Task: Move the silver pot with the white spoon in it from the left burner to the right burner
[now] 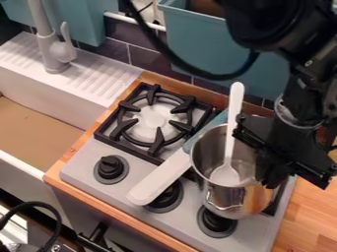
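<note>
And here's your arm (306, 86), black all over, with chunky rounded housings, a thick black cable (223, 77) looping off its left side, a pale, shiny band (287, 116) round the wrist, and below that your gripper (260, 152), matte black, with broad, angular plates.

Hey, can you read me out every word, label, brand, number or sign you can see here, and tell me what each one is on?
None that can be read.
The pot, the white spoon and the faucet: no lettering I can make out.
The black arm: small pale marks, too small to read.
</note>
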Available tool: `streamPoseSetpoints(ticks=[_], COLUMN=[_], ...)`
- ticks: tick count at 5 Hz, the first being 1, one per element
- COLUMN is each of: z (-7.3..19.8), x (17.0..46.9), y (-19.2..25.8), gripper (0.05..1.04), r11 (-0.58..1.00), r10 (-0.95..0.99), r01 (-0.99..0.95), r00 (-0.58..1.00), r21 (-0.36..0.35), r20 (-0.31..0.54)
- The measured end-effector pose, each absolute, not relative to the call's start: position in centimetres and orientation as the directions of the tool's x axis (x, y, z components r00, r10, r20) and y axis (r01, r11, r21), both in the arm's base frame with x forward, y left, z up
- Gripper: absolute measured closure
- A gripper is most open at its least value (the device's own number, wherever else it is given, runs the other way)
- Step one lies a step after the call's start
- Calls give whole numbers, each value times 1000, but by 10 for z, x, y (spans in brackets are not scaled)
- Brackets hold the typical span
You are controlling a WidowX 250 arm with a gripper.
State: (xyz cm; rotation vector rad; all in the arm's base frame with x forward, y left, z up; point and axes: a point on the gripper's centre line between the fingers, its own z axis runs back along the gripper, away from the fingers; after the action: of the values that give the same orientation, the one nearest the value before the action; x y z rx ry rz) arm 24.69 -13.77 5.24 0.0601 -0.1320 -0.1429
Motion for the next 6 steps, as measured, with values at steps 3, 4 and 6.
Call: streamPoseSetpoints(ticks=[3,4,6], z=[51,46,66], x=[249,243,244], y=[-138,-136,-132], gripper=[610,305,83], r11=[986,986,991], r10=[-161,-162,-132], r01=[153,154,129], r00=[977,978,981], r21=[70,71,30], r20=[138,130,140])
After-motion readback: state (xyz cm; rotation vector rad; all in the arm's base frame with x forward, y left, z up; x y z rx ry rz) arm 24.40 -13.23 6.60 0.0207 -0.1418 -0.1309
